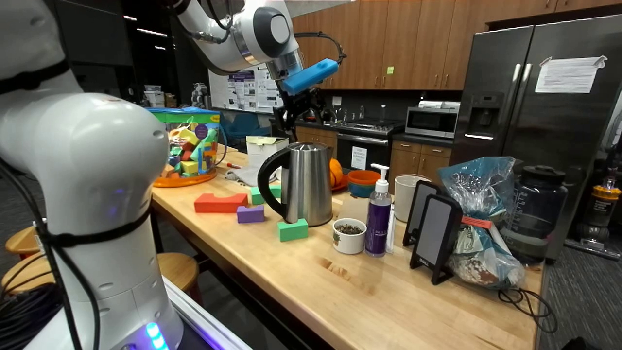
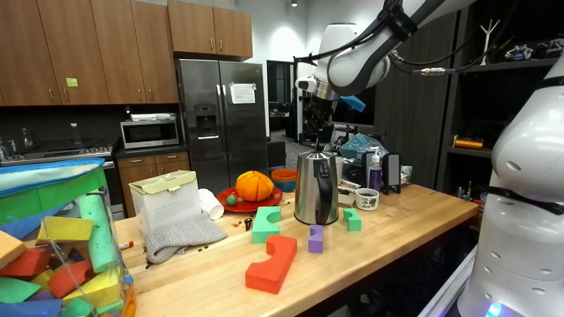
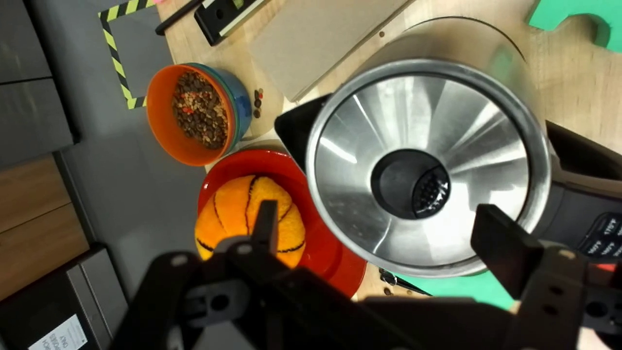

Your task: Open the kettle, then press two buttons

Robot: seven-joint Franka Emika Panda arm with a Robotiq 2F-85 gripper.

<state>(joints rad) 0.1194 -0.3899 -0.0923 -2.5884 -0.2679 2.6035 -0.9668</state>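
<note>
The silver kettle [image 1: 311, 187] stands upright on the wooden table; it also shows in an exterior view [image 2: 307, 187]. In the wrist view its round metal lid [image 3: 413, 107] sits flush in the rim, shut, with a black recess [image 3: 410, 183] in its middle. Its black handle [image 2: 327, 193] carries a panel of buttons [image 2: 323, 170], partly seen in the wrist view [image 3: 607, 238]. My gripper [image 3: 376, 213] is open and empty, fingers wide apart, one over the lid and one past its edge. In both exterior views the gripper [image 1: 306, 127] hangs just above the kettle; contact with the lid cannot be told.
Close around the kettle are a red block [image 2: 273, 264], a purple block [image 2: 315, 239], green blocks [image 1: 293, 230] and a cup of dried leaves [image 1: 349, 238]. A plush pumpkin [image 2: 254, 186] on a red plate [image 2: 220, 198], bowls [image 2: 284, 181] and a pump bottle [image 1: 377, 223] stand nearby.
</note>
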